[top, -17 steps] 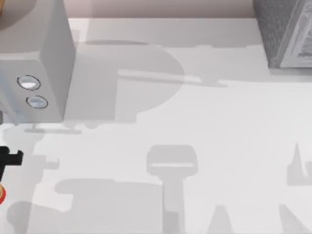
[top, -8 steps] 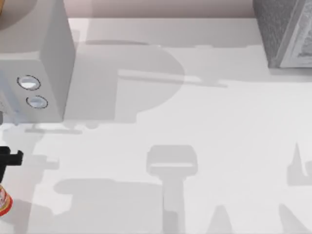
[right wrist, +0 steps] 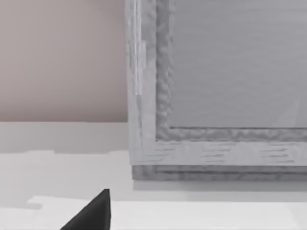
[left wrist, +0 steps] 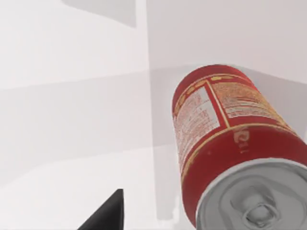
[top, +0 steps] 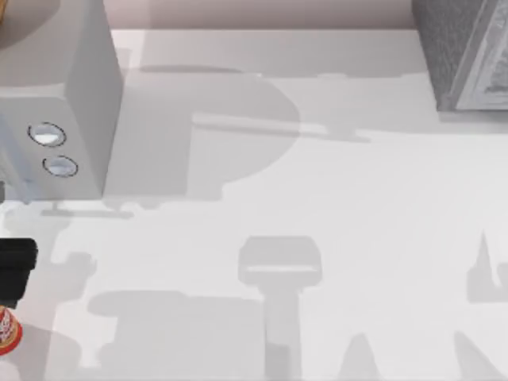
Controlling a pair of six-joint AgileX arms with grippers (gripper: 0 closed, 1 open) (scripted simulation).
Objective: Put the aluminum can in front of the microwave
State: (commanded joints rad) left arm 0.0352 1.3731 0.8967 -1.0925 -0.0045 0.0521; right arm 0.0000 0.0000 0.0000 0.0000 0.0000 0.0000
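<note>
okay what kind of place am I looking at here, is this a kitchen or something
Probably a rendered kitchen-style tabletop, not a real room. A pale microwave with two dials stands at the white table's left, a speckled grey box at far right, and a red aluminum can near the left edge.

Matte black left gripper [top: 16, 266], blocky, pointed fingertip [left wrist: 108, 213]

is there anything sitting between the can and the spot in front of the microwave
Nothing visible does. The aluminum can stands at the table's left edge with the left gripper over it; only bare table lies between it and the microwave front.
</note>
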